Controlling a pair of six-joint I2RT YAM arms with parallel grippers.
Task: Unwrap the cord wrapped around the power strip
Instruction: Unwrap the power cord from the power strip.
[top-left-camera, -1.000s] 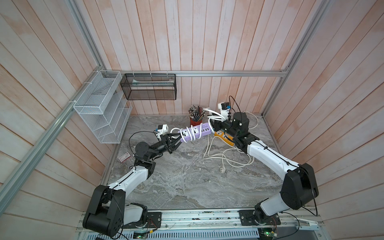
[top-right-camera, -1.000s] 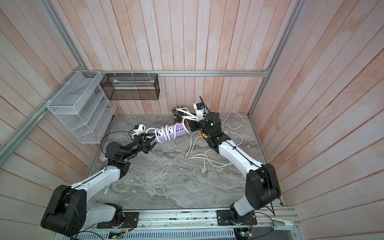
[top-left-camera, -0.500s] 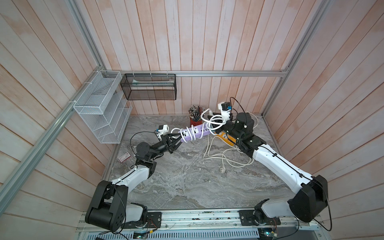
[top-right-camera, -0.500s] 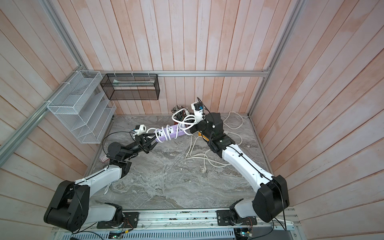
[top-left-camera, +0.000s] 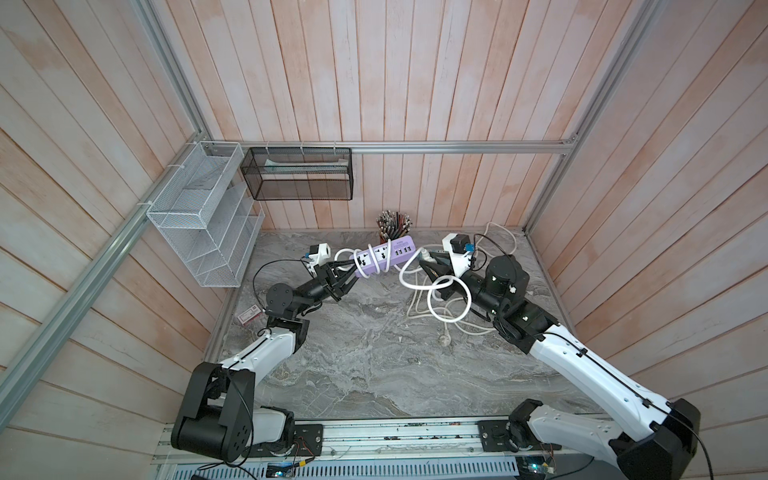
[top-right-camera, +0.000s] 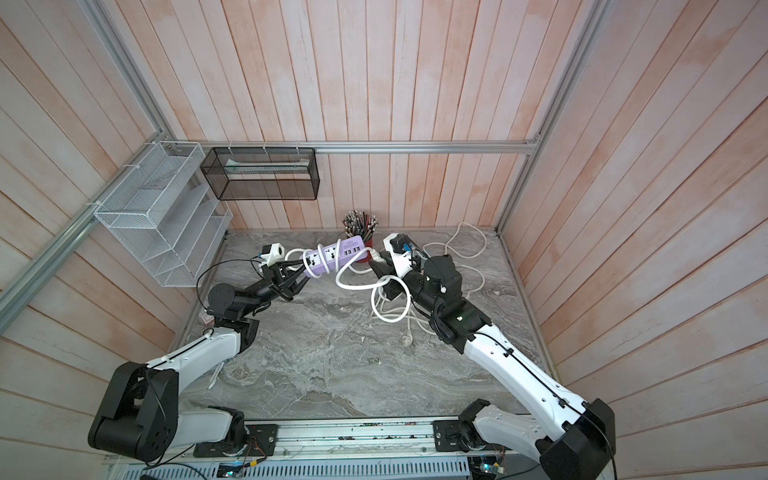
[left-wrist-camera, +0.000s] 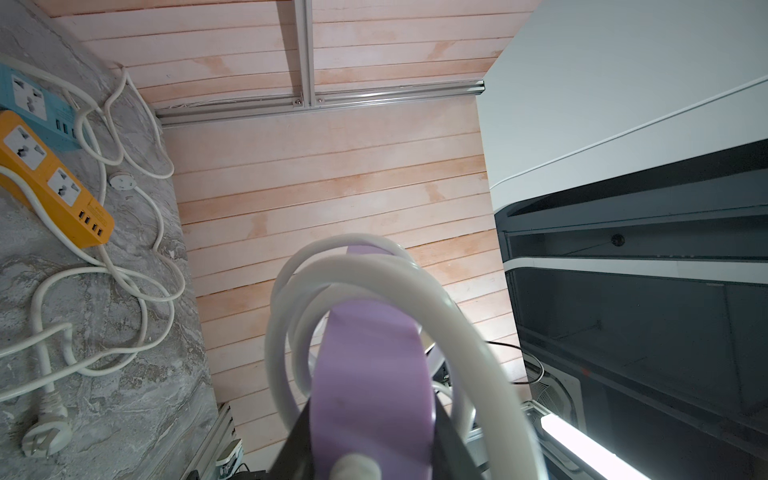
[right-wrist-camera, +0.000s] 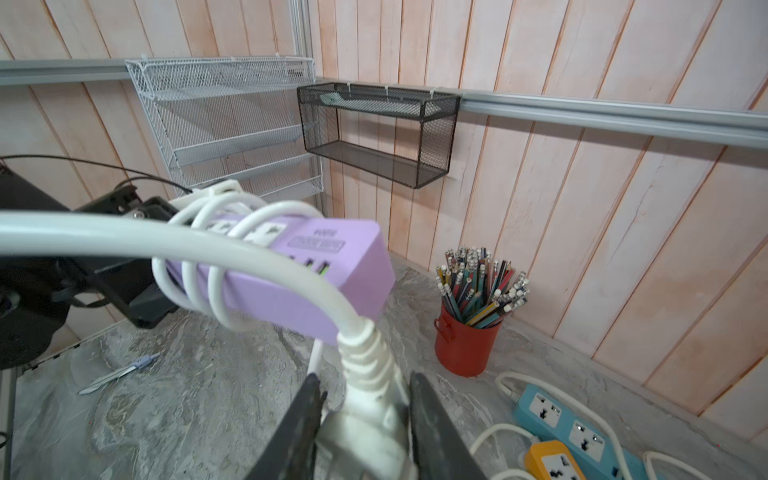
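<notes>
The purple power strip (top-left-camera: 400, 252) (top-right-camera: 332, 258) hangs in the air over the back of the table. My left gripper (top-left-camera: 354, 271) (top-right-camera: 305, 270) (left-wrist-camera: 372, 419) is shut on its left end. The white cord (top-left-camera: 402, 274) (top-right-camera: 338, 276) (right-wrist-camera: 166, 241) is still wound a few turns around the strip's left half (left-wrist-camera: 370, 365). From the strip's right end it hangs in loose loops. My right gripper (top-left-camera: 430, 266) (top-right-camera: 376, 266) (right-wrist-camera: 365, 386) is shut on the cord's white plug (right-wrist-camera: 370, 399), just right of the strip (right-wrist-camera: 316, 286).
A red cup of pencils (top-left-camera: 392, 224) (right-wrist-camera: 465, 345) stands behind the strip. A blue strip (right-wrist-camera: 569, 424) (left-wrist-camera: 33, 99) and an orange strip (right-wrist-camera: 548, 457) (left-wrist-camera: 54, 183) lie at the back right among loose white cords (top-left-camera: 440, 320). A white wire shelf (top-left-camera: 199, 220) and a black mesh basket (top-left-camera: 297, 174) hang on the walls.
My right gripper has drawn back from the strip's right end with the plug. A turn of cord has come off the strip and now hangs loose. The left gripper has held still.
</notes>
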